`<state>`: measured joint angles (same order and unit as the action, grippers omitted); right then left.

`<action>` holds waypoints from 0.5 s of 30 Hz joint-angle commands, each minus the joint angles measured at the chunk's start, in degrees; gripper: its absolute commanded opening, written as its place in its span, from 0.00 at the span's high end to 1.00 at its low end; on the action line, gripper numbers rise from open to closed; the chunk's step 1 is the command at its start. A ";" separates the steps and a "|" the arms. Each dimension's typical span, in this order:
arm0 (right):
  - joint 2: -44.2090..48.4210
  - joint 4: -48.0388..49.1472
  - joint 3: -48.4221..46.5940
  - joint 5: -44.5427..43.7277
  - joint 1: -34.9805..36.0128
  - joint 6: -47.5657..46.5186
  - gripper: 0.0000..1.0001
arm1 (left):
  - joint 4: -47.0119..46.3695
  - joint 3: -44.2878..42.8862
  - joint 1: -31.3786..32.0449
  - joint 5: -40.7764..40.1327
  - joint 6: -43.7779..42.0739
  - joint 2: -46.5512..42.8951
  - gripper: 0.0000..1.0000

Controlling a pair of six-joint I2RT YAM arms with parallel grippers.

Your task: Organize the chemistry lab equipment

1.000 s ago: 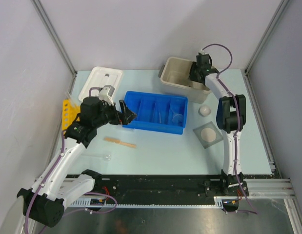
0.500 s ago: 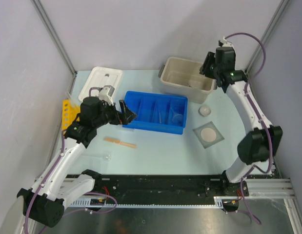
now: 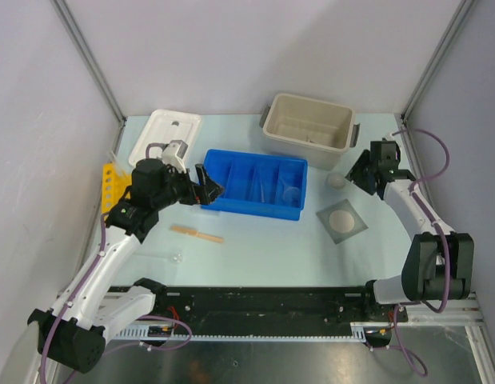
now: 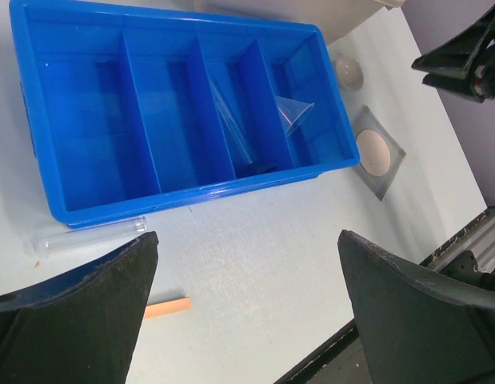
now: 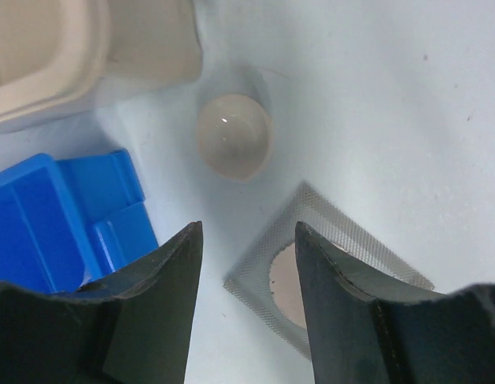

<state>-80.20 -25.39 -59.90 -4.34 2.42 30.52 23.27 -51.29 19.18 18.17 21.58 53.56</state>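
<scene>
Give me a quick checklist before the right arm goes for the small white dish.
1. Right tool empty, jaws apart: ok.
2. Right tool lined up on small white dish: not ok; dish lies ahead of the fingers, grey mesh beneath them.
3. Dish apart from beige tub and mesh: ok.
4. Left tool open and empty: ok.
5. Free compartment in blue tray: ok, two left ones empty.

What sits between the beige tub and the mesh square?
Only the white dish, on the table and touching neither the tub nor the mesh. It shows in the top view and closer in the right wrist view.
</scene>
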 commanded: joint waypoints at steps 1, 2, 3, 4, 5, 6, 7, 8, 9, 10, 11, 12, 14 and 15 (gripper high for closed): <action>1.09 11.49 5.73 3.42 -3.43 4.92 0.47 | -1.28 -0.36 0.42 -0.10 0.39 -1.18 0.01; 0.26 13.17 7.02 4.58 -4.37 5.61 0.48 | -1.29 -0.37 0.42 -0.13 0.43 -1.18 0.00; -0.64 14.66 8.23 5.69 -5.15 6.18 0.50 | -1.29 -0.38 0.42 -0.14 0.41 -1.18 0.00; -1.52 16.42 9.28 6.86 -5.85 6.64 0.51 | -1.29 -0.39 0.42 -0.11 0.44 -1.13 0.01; -2.50 18.31 10.33 8.15 -6.42 7.00 0.51 | -1.25 -0.39 0.42 -0.09 0.42 -1.07 0.01; -3.60 20.35 11.25 9.45 -6.79 7.27 0.52 | -1.27 -0.39 0.42 -0.03 0.45 -0.99 0.01; -4.59 22.43 12.02 10.63 -7.06 7.44 0.53 | -1.24 -0.39 0.42 0.04 0.46 -0.91 0.01; -5.79 24.70 12.58 11.88 -7.24 7.49 0.53 | -1.22 -0.35 0.42 0.12 0.51 -0.91 0.01; -7.04 26.58 12.95 13.29 -7.38 7.42 0.53 | -1.21 -0.37 0.42 0.16 0.45 -0.82 0.01; -8.42 28.36 13.13 14.79 -7.49 7.17 0.53 | -1.25 -0.34 0.42 0.13 0.46 -0.78 0.01; -9.90 30.08 13.22 16.51 -7.55 6.69 0.54 | -1.27 -0.36 0.42 0.16 0.47 -0.76 0.00; -11.25 31.78 13.27 17.85 -7.57 6.10 0.54 | -1.24 -0.33 0.42 0.14 0.47 -0.71 0.01; -13.96 33.95 13.31 19.19 -7.62 5.73 0.54 | -1.28 -0.33 0.42 0.11 0.41 -0.71 0.00; -15.17 34.63 13.31 19.76 -7.74 5.75 0.55 | -1.29 -0.36 0.42 0.07 0.44 -0.68 0.01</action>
<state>-91.83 -0.38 -46.72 9.85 -5.02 36.47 23.27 -51.29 19.22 18.20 21.58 53.56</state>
